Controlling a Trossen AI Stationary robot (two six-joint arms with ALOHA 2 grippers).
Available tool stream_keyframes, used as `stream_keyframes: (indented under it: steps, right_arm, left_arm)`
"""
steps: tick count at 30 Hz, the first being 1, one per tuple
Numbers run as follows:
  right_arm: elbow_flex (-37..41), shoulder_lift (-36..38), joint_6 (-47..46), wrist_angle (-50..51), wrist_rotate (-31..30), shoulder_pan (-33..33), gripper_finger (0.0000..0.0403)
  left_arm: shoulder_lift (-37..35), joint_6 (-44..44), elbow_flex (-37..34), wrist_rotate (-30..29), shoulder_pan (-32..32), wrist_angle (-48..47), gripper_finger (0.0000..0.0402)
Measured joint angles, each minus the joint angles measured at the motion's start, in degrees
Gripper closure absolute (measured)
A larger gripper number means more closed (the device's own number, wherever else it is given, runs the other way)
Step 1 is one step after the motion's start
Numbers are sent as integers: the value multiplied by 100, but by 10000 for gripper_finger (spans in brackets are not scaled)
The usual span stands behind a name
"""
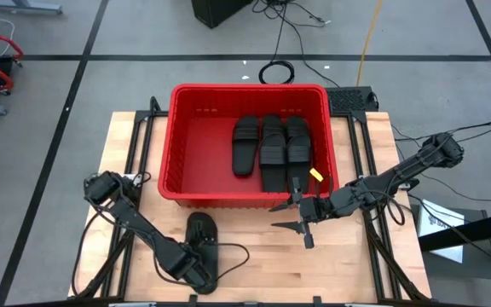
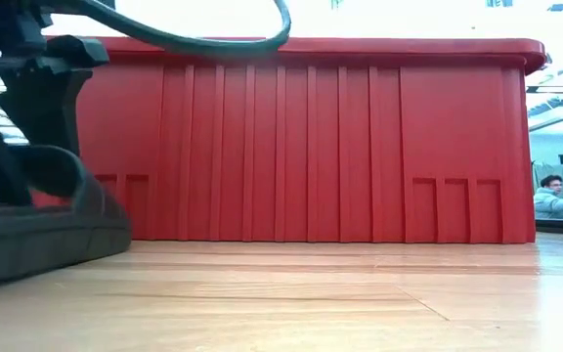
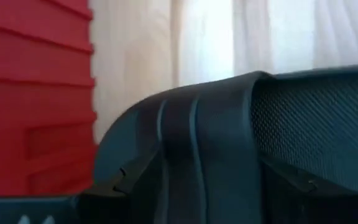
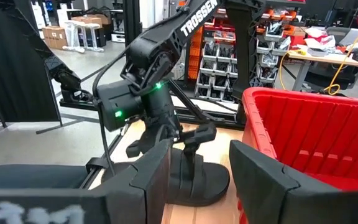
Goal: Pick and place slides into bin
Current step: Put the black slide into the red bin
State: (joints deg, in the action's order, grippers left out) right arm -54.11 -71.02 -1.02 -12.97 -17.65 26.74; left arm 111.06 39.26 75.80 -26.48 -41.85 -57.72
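Note:
A black slide lies sole-down on the wooden table, near the front left. My left gripper is open and slants down over it, one finger on each side of the ribbed strap. The red bin stands at the table's far middle, with three slides lying side by side in it. My right gripper is open, level and empty, above the table beside the bin's near right corner. My left gripper comes at the slide's strap from above, slanting down, with its open fingers to either side. Whether they touch the strap I cannot tell.
The bin's near wall rises just beyond the slide on the table. Bare wood lies between the two grippers. A yellow tag shows at the bin's near right. A person sits in the room beyond.

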Motion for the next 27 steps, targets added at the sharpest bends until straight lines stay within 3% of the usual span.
stream_keyframes:
  steps: [15, 18, 27]
  right_arm:
    - [2, 0, 15, 68, -1, 0, 248]
    - [2, 0, 15, 68, -2, 0, 248]
    - [2, 0, 18, 68, -2, 0, 248]
  left_arm:
    - [-1, 488, 252, -667, 9, -703, 192]
    - [-1, 494, 252, -649, 14, -703, 218]
    - [-1, 436, 259, -470, 11, -674, 346]
